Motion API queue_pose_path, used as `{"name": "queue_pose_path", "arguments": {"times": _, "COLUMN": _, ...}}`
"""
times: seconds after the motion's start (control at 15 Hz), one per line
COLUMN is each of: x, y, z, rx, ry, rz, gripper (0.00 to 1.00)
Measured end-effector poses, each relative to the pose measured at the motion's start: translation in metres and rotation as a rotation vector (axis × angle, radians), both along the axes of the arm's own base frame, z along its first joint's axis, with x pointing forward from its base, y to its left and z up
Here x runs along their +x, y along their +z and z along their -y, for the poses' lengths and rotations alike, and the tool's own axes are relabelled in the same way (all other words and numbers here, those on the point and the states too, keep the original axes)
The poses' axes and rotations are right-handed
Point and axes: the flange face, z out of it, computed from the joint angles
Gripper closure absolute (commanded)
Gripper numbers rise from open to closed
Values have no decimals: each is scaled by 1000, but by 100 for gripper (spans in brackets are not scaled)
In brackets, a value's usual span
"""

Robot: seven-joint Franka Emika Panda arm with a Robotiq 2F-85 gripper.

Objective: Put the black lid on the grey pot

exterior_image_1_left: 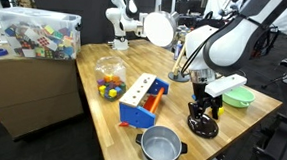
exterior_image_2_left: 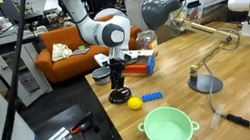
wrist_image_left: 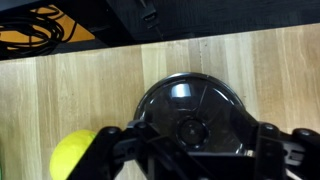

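Observation:
The black lid (wrist_image_left: 190, 98) lies flat on the wooden table, its small centre knob (wrist_image_left: 190, 128) facing up. It also shows in both exterior views (exterior_image_1_left: 203, 127) (exterior_image_2_left: 119, 98). My gripper (wrist_image_left: 195, 150) is straight over it, low, open, with one finger on each side of the lid's knob. It shows the same way in both exterior views (exterior_image_1_left: 204, 111) (exterior_image_2_left: 117, 84). The grey pot (exterior_image_1_left: 160, 146) stands open and empty near the table's front edge, a short way from the lid.
A yellow ball (wrist_image_left: 72, 156) (exterior_image_2_left: 134, 103) lies close beside the lid, with a blue brick (exterior_image_2_left: 152, 97) past it. Also on the table are a light green bowl (exterior_image_1_left: 238, 96) (exterior_image_2_left: 168, 129), a blue and orange toolbox (exterior_image_1_left: 144, 100), a clear jar of small coloured pieces (exterior_image_1_left: 109, 78) and a desk lamp (exterior_image_2_left: 205, 84).

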Motion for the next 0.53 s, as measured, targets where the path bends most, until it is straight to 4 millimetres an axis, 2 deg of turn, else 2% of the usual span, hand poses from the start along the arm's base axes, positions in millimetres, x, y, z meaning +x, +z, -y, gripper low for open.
{"name": "queue_pose_path", "arguments": {"times": 0.33, "x": 5, "y": -2, "z": 3, "rx": 0, "ry": -11, "rz": 9, "gripper": 87}}
{"name": "queue_pose_path", "arguments": {"times": 0.4, "x": 6, "y": -3, "z": 4, "rx": 0, "ry": -12, "rz": 11, "gripper": 92}}
{"name": "queue_pose_path", "arguments": {"times": 0.53, "x": 7, "y": -2, "z": 3, "rx": 2, "ry": -12, "rz": 14, "gripper": 92}}
